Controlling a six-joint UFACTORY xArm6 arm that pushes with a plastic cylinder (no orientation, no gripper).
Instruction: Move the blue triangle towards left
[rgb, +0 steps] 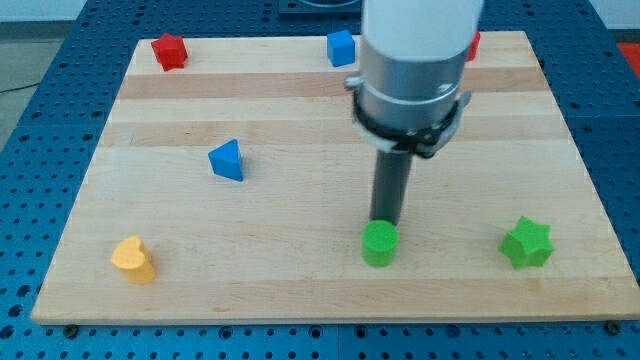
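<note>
The blue triangle (227, 160) lies on the wooden board (300, 110) at the view's left of centre. My tip (385, 222) is far to its right, low at the table just behind a green cylinder (379, 244) and touching or nearly touching its back side. The arm's white body (412, 60) hangs over the board's upper middle.
A red block (170, 51) sits at the top left, a blue cube (341, 47) at the top centre, and a red block (473, 45) is partly hidden behind the arm. A yellow block (134, 260) is at the bottom left and a green star (527, 243) at the bottom right.
</note>
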